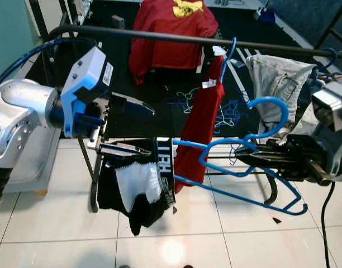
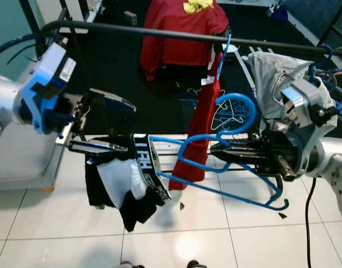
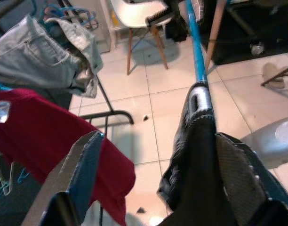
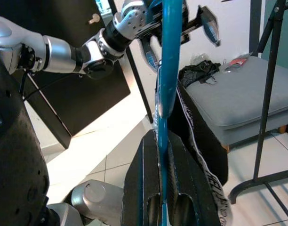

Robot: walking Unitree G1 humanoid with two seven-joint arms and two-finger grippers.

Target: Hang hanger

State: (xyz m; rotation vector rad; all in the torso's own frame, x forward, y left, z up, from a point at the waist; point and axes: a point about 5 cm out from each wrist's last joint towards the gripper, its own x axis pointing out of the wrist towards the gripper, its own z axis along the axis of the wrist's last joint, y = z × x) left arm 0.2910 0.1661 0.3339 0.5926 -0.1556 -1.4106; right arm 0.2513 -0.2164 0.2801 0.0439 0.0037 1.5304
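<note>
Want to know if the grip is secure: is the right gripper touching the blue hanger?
Touching. In the right wrist view the right gripper has both black fingers pressed against the blue hanger, its bar running between them.

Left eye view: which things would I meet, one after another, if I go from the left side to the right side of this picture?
Left end effector → black and white shorts on the blue hanger → hanging red garment → grey jeans hanging from the rail → right end effector side, its arm at the right edge.
</note>
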